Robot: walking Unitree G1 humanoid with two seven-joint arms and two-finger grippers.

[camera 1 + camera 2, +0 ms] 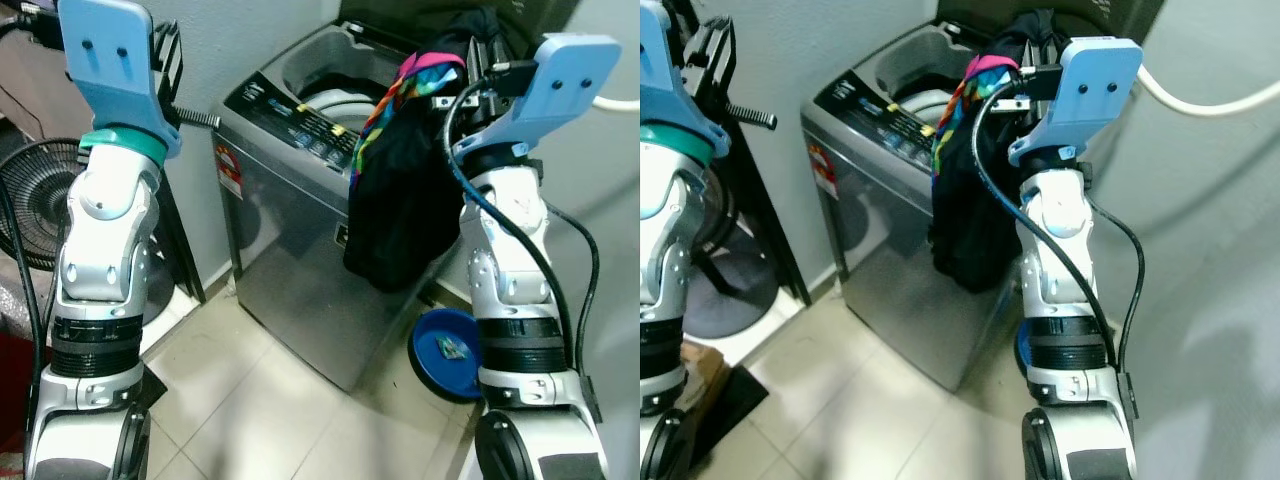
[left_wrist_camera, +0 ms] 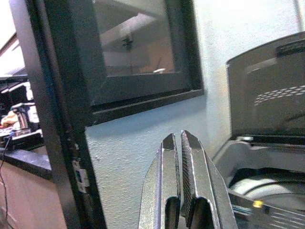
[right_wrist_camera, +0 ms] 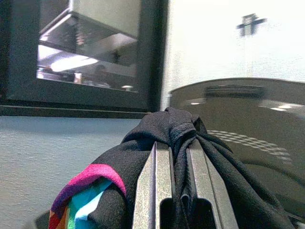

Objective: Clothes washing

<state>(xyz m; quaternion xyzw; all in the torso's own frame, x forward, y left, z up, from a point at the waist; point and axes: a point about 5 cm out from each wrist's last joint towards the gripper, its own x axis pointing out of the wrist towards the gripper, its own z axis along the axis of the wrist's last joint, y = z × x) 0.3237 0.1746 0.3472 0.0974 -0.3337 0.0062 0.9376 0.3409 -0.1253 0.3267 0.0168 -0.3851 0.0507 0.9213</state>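
Black cloth with a rainbow-striped edge, the garment (image 1: 400, 180), is clenched in the right end effector (image 3: 175, 157) and hangs over the front rim of the open washing machine (image 1: 290, 200). Raised beside the window frame (image 2: 71, 95), the left end effector (image 2: 181, 143) is pressed together, empty.

Pale tiled floor (image 1: 260, 400): grey washing machine (image 1: 290, 250) (lid up), blue round basin (image 1: 447, 352), fan base (image 1: 725, 290).
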